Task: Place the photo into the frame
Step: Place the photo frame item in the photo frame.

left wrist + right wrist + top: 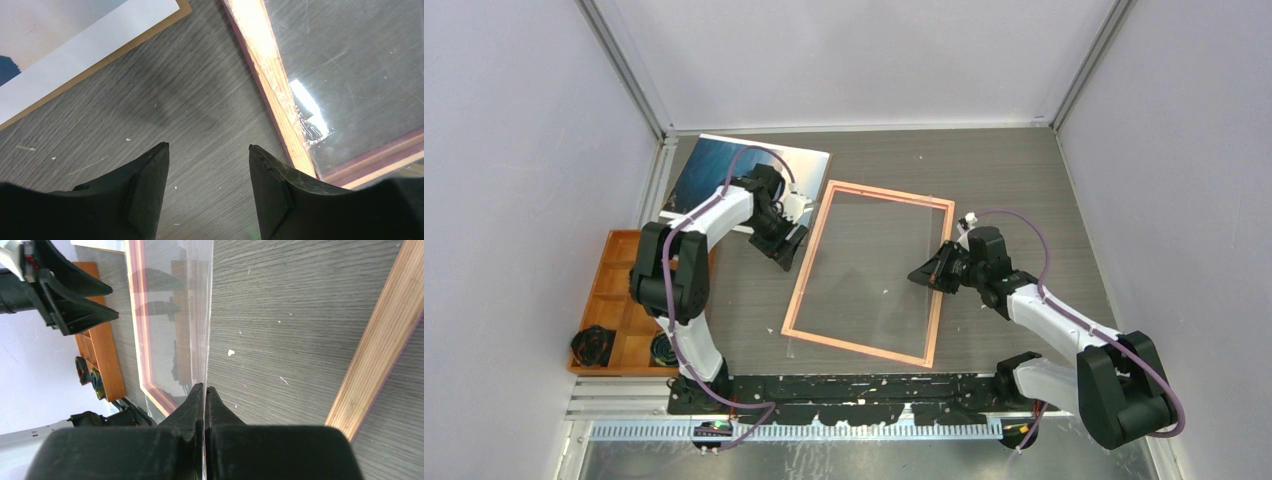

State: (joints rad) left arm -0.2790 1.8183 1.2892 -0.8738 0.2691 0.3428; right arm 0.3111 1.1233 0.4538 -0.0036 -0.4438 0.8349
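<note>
The photo (714,165) lies at the back left of the table, its white margin (75,45) on a brown backing board (185,7). The frame (809,270) lies flat in the middle, wood side up. My left gripper (207,147) hangs open over bare table between the photo and the frame's left rail (270,75), holding nothing. At the frame's right rail (380,340), my right gripper (205,387) is shut on the edge of a clear pane (190,315), which stands tilted up from the frame opening.
An orange compartment tray (614,290) with dark rolls in it stands at the left edge. White walls close the back and sides. The arm bases sit on a black rail (864,385) along the near edge.
</note>
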